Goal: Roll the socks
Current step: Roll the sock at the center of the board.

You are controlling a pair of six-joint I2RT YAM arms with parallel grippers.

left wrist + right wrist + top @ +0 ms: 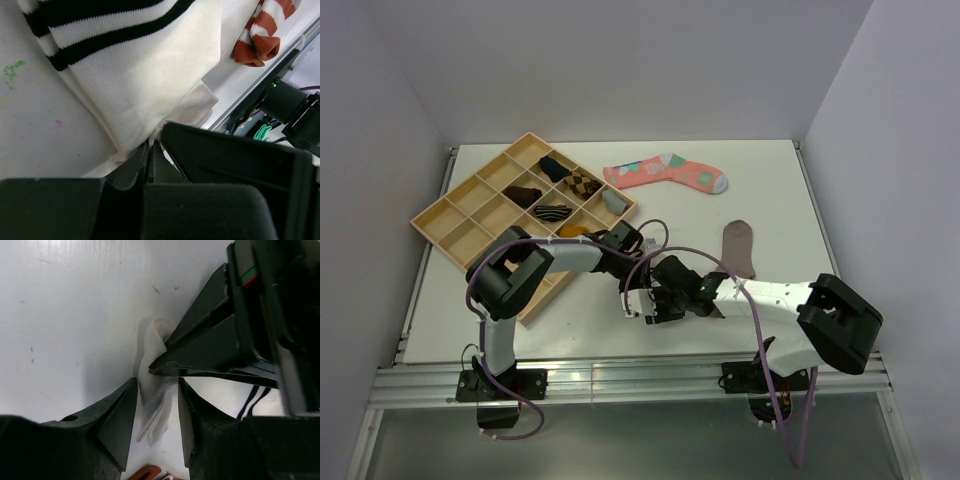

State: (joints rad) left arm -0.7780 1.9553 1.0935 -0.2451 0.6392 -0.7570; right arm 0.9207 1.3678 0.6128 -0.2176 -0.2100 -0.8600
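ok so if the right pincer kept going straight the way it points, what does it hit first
The white sock: a fold of it lies between the right pincer's open fingers. Just past that sits the left pincer, shut on the same fold; depth is hard to judge.

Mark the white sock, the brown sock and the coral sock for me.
white sock (145, 75): left wrist view, plain white body below the dark stripes.
brown sock (739, 246): top view, middle of the sock.
coral sock (665, 172): top view, middle of the sock.

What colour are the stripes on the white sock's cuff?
Black, on the short white ribbed sock; the left wrist view shows them best.
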